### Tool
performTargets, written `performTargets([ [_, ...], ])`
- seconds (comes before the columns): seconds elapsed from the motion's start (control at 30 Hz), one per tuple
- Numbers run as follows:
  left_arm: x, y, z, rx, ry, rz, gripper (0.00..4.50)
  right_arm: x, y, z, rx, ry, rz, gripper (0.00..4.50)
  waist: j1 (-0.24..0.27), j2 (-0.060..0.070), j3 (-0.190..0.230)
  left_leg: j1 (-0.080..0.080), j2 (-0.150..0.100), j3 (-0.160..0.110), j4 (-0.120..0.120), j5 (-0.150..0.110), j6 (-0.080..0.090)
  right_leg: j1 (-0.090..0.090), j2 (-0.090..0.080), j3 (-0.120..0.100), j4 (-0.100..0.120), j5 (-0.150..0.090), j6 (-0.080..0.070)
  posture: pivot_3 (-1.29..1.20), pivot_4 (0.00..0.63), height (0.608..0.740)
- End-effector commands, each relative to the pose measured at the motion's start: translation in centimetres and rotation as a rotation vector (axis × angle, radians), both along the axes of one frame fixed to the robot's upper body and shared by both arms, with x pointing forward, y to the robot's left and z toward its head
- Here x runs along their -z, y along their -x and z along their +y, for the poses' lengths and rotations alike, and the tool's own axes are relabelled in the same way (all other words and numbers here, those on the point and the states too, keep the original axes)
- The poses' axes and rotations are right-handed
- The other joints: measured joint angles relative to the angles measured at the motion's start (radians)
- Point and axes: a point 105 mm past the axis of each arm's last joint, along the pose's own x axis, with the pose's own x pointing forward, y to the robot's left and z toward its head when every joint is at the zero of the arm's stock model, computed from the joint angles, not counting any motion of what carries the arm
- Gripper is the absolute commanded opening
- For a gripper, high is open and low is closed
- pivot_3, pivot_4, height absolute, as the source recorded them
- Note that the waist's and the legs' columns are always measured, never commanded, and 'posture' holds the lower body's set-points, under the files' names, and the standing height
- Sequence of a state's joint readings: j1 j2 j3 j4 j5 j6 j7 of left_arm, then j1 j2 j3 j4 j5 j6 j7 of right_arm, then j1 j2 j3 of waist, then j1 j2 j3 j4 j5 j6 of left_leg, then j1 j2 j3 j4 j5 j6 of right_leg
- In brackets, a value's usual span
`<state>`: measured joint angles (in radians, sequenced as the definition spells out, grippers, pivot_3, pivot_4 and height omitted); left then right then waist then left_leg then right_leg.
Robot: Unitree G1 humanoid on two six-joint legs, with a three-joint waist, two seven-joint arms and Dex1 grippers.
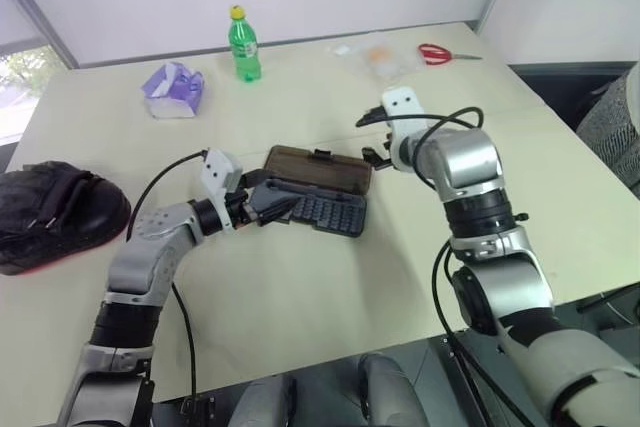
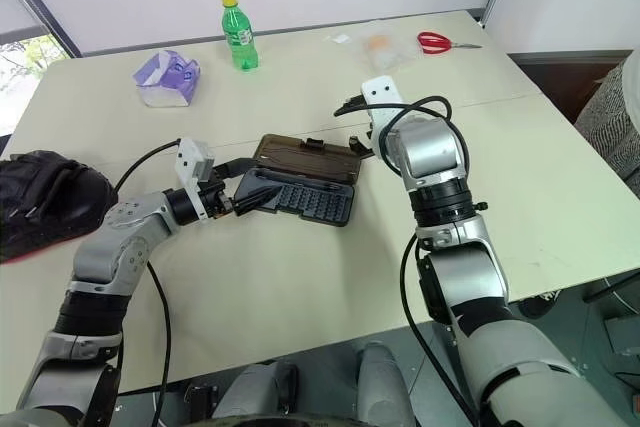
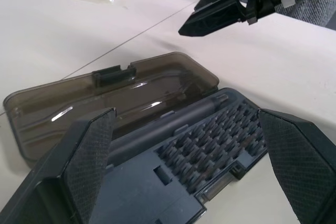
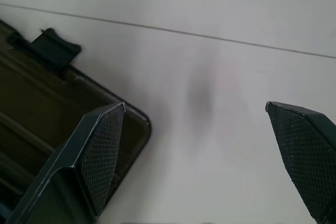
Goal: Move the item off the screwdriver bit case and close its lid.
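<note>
Left eye view shows the mitt (image 1: 55, 215) lying at the table's (image 1: 300, 297) left edge, well away from the case (image 1: 325, 209). So it is off the case already, and only the lid (image 1: 318, 169) needs shutting. The lid lies flat, open behind the tray. The left gripper (image 1: 268, 203) sits at the tray's left end with its jaws wide open, holding nothing. The right gripper (image 1: 378, 155) hangs by the lid's right end, also wide open and empty. A green bottle (image 1: 243, 44), a purple tissue pack (image 1: 173, 88) and red scissors (image 1: 440, 53) sit far back, out of the way.

Left wrist view looks along the tray. The two fingers (image 3: 89, 156) stand on each side of it, maybe to keep it from sliding. The right gripper (image 3: 220, 11) floats above, beyond the lid's far end.

Right wrist view shows one finger (image 4: 102, 150) over the lid's corner, near the latch tab (image 4: 50, 45). The other finger is over bare table. I think it is getting ready to flip the lid.
</note>
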<state>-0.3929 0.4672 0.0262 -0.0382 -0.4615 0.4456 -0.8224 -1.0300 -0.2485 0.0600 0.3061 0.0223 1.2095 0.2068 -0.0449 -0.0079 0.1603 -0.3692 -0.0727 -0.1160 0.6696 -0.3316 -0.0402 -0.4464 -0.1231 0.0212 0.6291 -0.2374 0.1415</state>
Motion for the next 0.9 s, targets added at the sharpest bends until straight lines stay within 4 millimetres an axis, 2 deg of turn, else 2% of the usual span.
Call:
performTargets([
  [0.03, -0.9, 0.1, 0.5, -0.017, -0.003, -0.045, 4.5, -0.3, -0.1, -0.1, 0.024, -0.013, 0.003, 4.45, 0.0, 0.0, 0.0, 0.0, 0.0, 0.0, 0.0, 0.0, 0.0, 0.0, 0.0, 0.0, 0.0, 0.0, 0.0, 0.0, 0.15, 0.74],
  [0.33, -1.0, 0.1, 1.1, -0.043, -0.013, -0.048, 4.5, 3.3, 1.2, 0.6, 0.062, -0.034, 0.172, 4.45, -0.005, 0.0, 0.0, 0.0, 0.0, 0.0, 0.0, 0.0, 0.0, -0.001, 0.0, 0.0, 0.001, 0.0, 0.0, 0.0, 0.15, 0.74],
  [0.57, -1.0, 0.3, 1.4, -0.052, -0.017, -0.047, 4.5, 4.6, 1.8, 0.9, 0.069, -0.022, 0.206, 4.45, -0.009, 0.001, -0.001, 0.0, 0.0, 0.0, 0.0, 0.0, 0.0, -0.001, 0.0, 0.0, 0.002, 0.0, 0.0, 0.0, 0.15, 0.74],
  [0.6, -1.0, 0.3, 1.4, -0.054, -0.018, -0.047, 4.5, 4.7, 1.8, 0.9, 0.069, -0.019, 0.21, 3.96, -0.01, 0.001, -0.001, 0.0, 0.0, 0.0, 0.0, 0.0, 0.0, -0.001, 0.0, 0.0, 0.002, 0.0, 0.0, 0.0, 0.15, 0.74],
  [0.63, -1.0, 0.3, 1.4, -0.056, -0.018, -0.047, 4.5, 4.8, 1.9, 0.9, 0.069, -0.017, 0.214, 3.74, -0.011, 0.001, -0.001, 0.0, 0.0, 0.0, 0.0, 0.0, 0.0, -0.001, 0.0, 0.0, 0.002, 0.0, 0.0, 0.0, 0.15, 0.74],
  [0.67, -1.0, 0.2, 1.5, -0.06, -0.02, -0.049, 4.5, 4.9, 1.9, 1.0, 0.068, -0.016, 0.218, 3.27, -0.011, 0.001, -0.001, 0.0, 0.0, 0.0, 0.0, 0.0, 0.0, -0.001, 0.0, 0.0, 0.002, 0.0, 0.0, 0.0, 0.15, 0.74],
  [0.87, -1.5, -0.1, 2.4, -0.094, -0.025, -0.064, 4.5, 5.1, 2.1, 1.4, 0.051, -0.013, 0.239, 0.14, 0.0, 0.001, -0.001, 0.0, 0.0, -0.001, 0.002, 0.0, 0.0, 0.0, 0.0, 0.0, 0.002, 0.0, 0.0, 0.0, 0.15, 0.74],
  [0.9, -1.6, -0.2, 2.6, -0.104, -0.024, -0.067, 4.5, 5.2, 2.1, 1.4, 0.05, -0.013, 0.242, 0.05, 0.001, 0.001, -0.001, 0.0, 0.0, -0.002, 0.002, 0.0, 0.0, 0.001, 0.0, 0.0, 0.002, 0.0, 0.0, 0.0, 0.15, 0.74],
])
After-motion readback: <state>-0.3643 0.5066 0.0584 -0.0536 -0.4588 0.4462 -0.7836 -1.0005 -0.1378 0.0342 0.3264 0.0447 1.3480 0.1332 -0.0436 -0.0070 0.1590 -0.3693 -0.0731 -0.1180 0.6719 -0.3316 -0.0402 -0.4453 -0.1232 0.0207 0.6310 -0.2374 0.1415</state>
